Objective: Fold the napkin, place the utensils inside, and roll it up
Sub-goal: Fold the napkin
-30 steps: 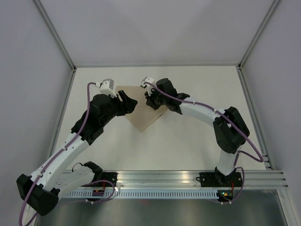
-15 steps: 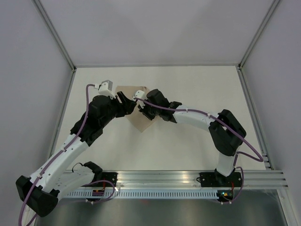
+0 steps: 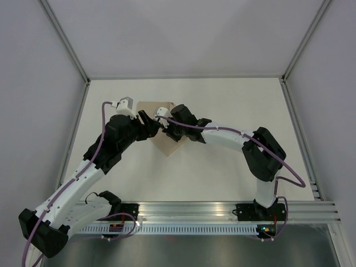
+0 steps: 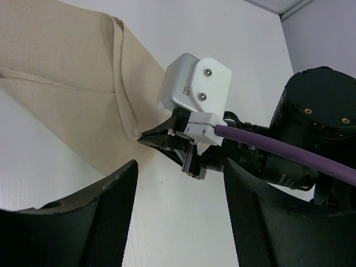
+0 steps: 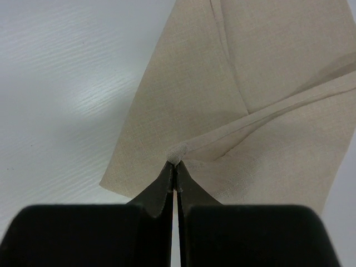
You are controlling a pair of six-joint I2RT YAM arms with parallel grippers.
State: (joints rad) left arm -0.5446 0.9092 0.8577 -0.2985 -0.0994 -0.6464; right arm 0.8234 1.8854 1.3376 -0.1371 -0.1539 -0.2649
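Note:
The beige napkin (image 3: 167, 143) lies at the table's middle back, partly folded over itself. In the right wrist view the napkin (image 5: 267, 83) fills the upper right. My right gripper (image 5: 176, 167) is shut on a corner of the napkin and holds it lifted over the lower layer. It also shows in the top view (image 3: 165, 129). My left gripper (image 3: 153, 127) is open and empty just left of the right one, over the napkin's left part. In the left wrist view the napkin (image 4: 61, 83) lies beyond my open fingers (image 4: 105, 222). No utensils are in view.
The white table (image 3: 222, 167) is bounded by metal frame posts and grey walls. The right arm's camera housing (image 4: 194, 89) and black wrist (image 4: 311, 133) sit close in front of my left gripper. An aluminium rail (image 3: 211, 214) runs along the near edge.
My right gripper has pulled the napkin corner a little toward the near edge, folding it over. My left gripper has barely moved and stays open.

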